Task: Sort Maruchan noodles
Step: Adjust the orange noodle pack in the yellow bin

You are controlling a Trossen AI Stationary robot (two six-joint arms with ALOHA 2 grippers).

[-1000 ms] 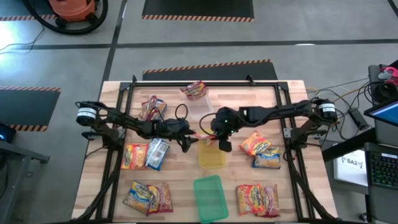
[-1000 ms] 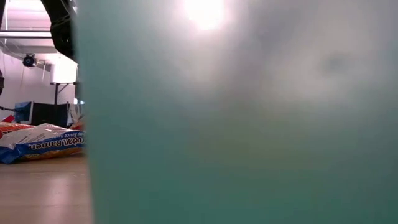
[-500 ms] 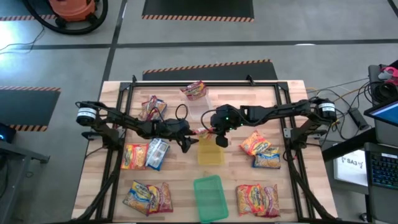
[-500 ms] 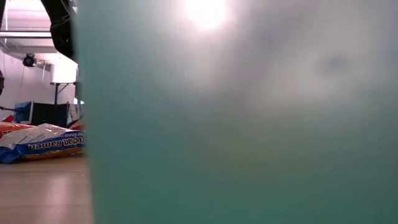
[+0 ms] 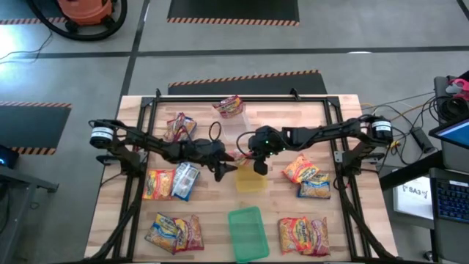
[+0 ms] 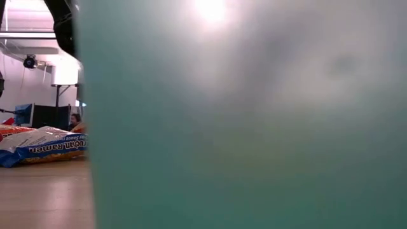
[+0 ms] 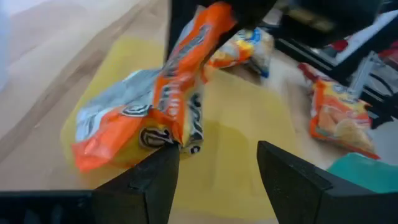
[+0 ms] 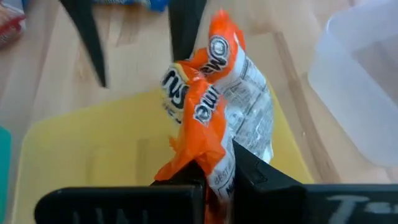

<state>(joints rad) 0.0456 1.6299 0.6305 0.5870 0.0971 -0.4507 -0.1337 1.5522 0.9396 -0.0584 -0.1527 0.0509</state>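
Right gripper clamps an orange crinkly plastic noodle packet over the empty yellow rectangular tray; left gripper gapes empty; sorting barely begun.

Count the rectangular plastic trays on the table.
3: clear rectangular plastic tray at far middle; yellow rectangular plastic tray at centre; green rectangular plastic tray at near edge. None appears hidden.

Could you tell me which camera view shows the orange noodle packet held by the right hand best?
The right wrist view: the orange packet fills it, pinched in the right hand above the yellow tray. The left wrist view shows it hanging; the high view shows a sliver; the low view shows none.
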